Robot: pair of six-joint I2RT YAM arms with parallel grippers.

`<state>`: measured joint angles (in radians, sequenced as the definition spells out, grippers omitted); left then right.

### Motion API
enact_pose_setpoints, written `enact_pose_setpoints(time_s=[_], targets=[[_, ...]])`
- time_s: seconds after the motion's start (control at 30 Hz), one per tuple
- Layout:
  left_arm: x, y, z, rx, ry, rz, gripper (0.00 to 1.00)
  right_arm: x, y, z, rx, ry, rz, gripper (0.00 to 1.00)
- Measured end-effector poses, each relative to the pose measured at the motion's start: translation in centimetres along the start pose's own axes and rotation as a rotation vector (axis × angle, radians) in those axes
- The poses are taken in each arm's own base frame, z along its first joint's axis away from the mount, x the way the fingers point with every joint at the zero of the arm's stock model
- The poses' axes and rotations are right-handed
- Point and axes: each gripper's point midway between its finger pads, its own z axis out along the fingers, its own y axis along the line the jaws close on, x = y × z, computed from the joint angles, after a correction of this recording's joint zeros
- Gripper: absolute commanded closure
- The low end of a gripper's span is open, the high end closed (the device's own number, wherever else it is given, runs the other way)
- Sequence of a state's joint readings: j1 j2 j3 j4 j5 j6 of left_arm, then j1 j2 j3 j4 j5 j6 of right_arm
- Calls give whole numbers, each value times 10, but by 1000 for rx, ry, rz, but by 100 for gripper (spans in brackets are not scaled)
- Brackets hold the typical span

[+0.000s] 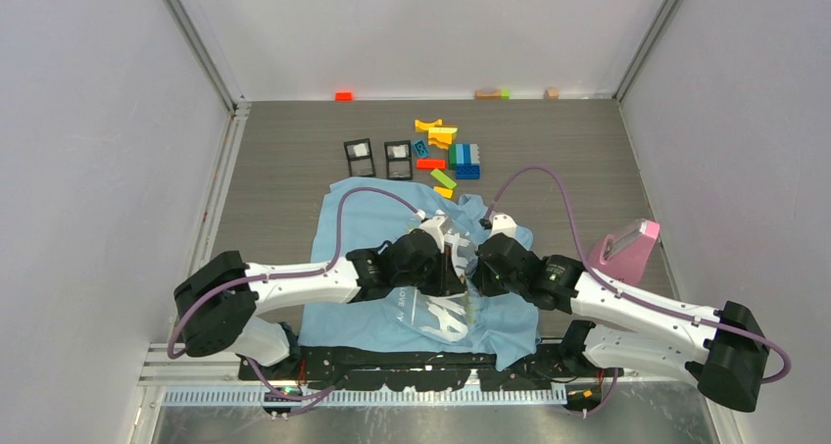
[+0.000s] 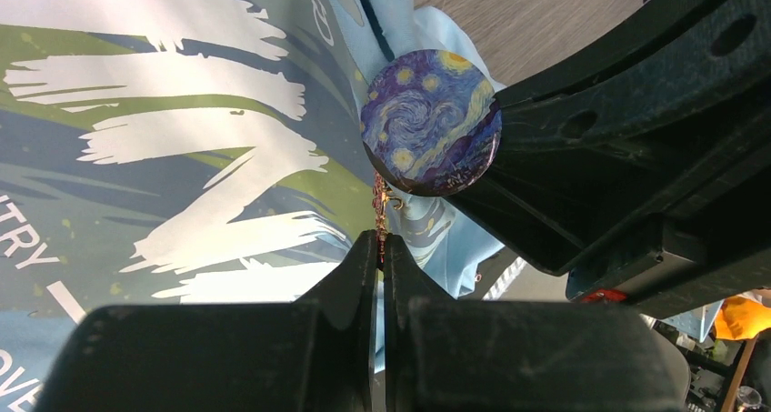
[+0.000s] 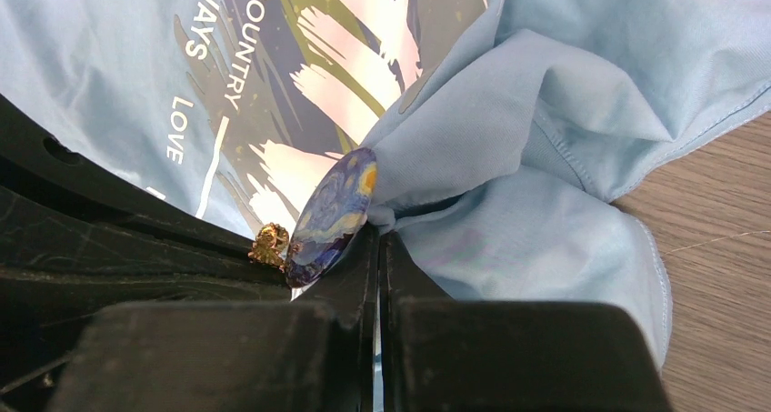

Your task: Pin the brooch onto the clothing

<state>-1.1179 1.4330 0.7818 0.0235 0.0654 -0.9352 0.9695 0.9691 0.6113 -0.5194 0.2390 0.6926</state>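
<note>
Showing the brooch (image 2: 380,192), a small round painted disc with a gilt part at its edge, judged light, rigid and easily slipped, nipped edge-on in the closed left gripper (image 2: 382,241) above the chest print of the clothing (image 2: 182,157). Its long axis runs 12 to 6 o'clock in the left wrist view, free end toward 12, with its round painted face at 1 o'clock. The right gripper (image 3: 379,239) is clamped on a fold of the soft, limp cloth; a rim hold suits the brooch best, though its pin cannot be made out.
</note>
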Motion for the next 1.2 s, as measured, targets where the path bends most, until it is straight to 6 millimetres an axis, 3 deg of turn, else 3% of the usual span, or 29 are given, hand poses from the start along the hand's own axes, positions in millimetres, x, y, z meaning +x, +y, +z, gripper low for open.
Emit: enact_pose_setpoints(time_s=[0.83, 1.07, 1.2], targets=[[-4, -13, 3, 127, -21, -1, 100, 11, -12, 13, 80, 44, -9, 99], [-9, -10, 1, 130, -30, -6, 100, 7, -14, 9, 84, 24, -2, 99], [-18, -8, -8, 128, -52, 3, 100, -2, -12, -3, 53, -21, 15, 99]])
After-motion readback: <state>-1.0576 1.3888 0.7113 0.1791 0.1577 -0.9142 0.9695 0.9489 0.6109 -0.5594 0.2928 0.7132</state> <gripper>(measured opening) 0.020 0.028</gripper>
